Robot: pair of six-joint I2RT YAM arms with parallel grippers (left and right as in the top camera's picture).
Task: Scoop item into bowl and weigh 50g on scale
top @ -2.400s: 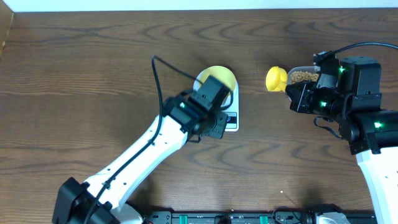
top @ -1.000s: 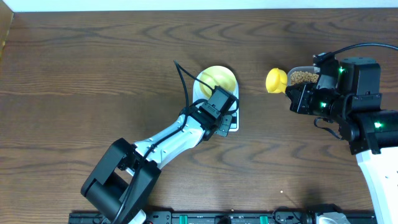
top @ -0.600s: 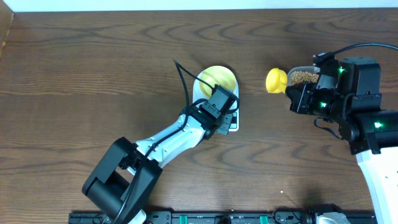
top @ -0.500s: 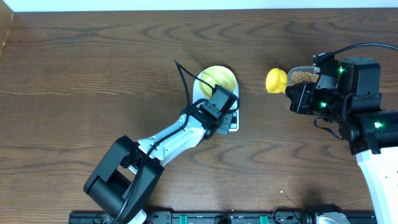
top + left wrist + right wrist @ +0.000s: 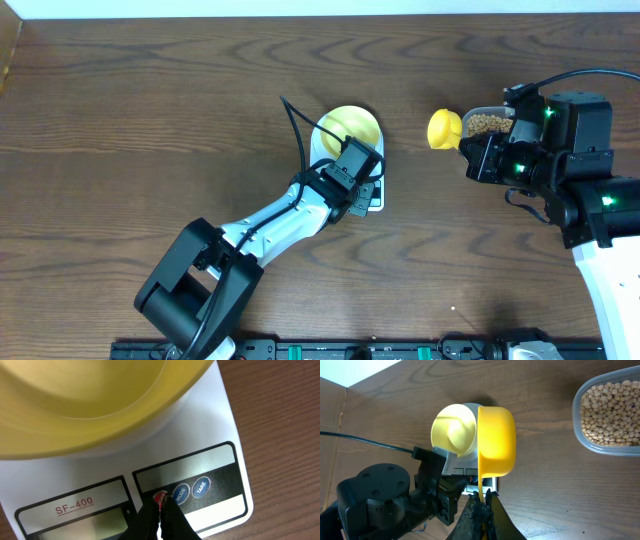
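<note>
The pale yellow-green bowl stands empty on the white scale; it also shows in the left wrist view and the right wrist view. My left gripper is shut, its fingertips touching the red button of the scale. My right gripper is shut on the handle of a yellow scoop, held above the table right of the scale; the scoop looks empty. The tan beans lie in a clear tub at the right.
The left arm reaches diagonally across the table's middle, with a black cable arching beside the bowl. The right arm stands at the right edge by the tub. Blue MODE and TARE buttons sit next to the red one.
The left arm swung lower and brought its shut fingertips down onto the scale's button edge; over the last second it holds still. The right arm and scoop have not moved.
</note>
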